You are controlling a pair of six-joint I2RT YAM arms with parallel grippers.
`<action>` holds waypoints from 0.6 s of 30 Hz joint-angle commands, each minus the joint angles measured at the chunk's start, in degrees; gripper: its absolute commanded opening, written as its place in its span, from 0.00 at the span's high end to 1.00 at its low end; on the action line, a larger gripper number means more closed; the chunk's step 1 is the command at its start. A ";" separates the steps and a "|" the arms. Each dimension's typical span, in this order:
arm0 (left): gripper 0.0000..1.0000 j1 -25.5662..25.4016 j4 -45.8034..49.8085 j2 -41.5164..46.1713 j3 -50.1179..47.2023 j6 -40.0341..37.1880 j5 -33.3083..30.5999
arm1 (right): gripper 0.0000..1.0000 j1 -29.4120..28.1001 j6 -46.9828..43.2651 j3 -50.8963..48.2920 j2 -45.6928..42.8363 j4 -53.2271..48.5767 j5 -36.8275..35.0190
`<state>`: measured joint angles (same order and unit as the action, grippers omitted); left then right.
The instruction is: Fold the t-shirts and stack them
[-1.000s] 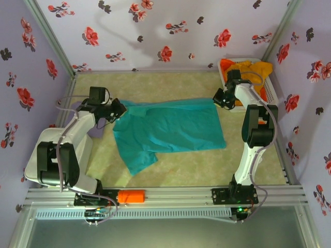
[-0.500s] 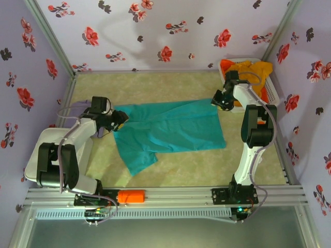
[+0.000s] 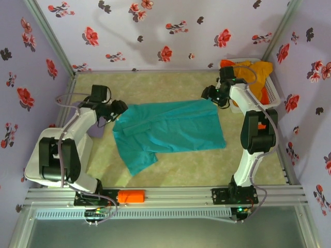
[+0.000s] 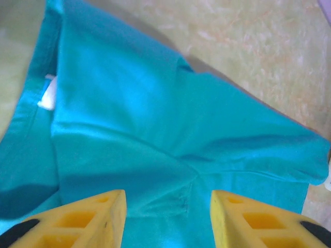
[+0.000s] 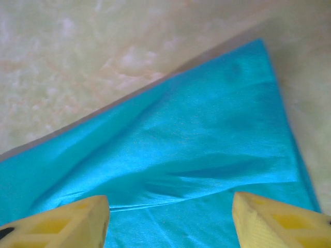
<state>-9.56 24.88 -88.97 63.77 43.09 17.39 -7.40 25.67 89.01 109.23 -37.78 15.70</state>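
Observation:
A teal t-shirt (image 3: pixel 170 129) lies spread on the tabletop, partly folded, with one sleeve trailing toward the near left. My left gripper (image 3: pixel 117 109) hangs open just above its left end; the left wrist view has wrinkled teal cloth (image 4: pixel 155 129) and a white neck label (image 4: pixel 47 98) beyond the open left gripper (image 4: pixel 166 219). My right gripper (image 3: pixel 209 94) stands open over the far right corner, and the teal shirt (image 5: pixel 196 160) lies flat under the right gripper (image 5: pixel 170 222). Nothing is between either pair of fingers. Orange-yellow t-shirts (image 3: pixel 251 71) fill the basket. A pale lavender t-shirt (image 3: pixel 99 130) peeks out beside the left arm.
The white slatted basket (image 3: pixel 273 92) stands in the far right corner, right behind the right arm. An orange object (image 3: pixel 132 196) lies on the front rail. Flowered walls close in three sides. Bare beige tabletop (image 3: pixel 155 85) stretches behind the teal shirt and in front of it.
Both grippers were shut on the teal shirt's far edge and have opened, letting it drop flat. The right gripper has shifted a little to the left.

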 commanded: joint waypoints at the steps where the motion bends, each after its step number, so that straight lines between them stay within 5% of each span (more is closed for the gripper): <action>1: 0.54 -1.33 -0.73 -5.05 3.17 -2.24 -0.36 | 0.35 -1.63 -0.21 -2.63 0.15 4.29 -0.58; 18: 0.67 3.03 -0.84 -31.44 21.63 -4.61 0.81 | 0.32 -1.14 1.34 3.12 14.25 3.51 -6.38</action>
<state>-7.38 22.20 -117.54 81.78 38.59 18.02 -9.54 26.57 90.50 122.50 -32.16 12.36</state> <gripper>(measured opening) 0.331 0.680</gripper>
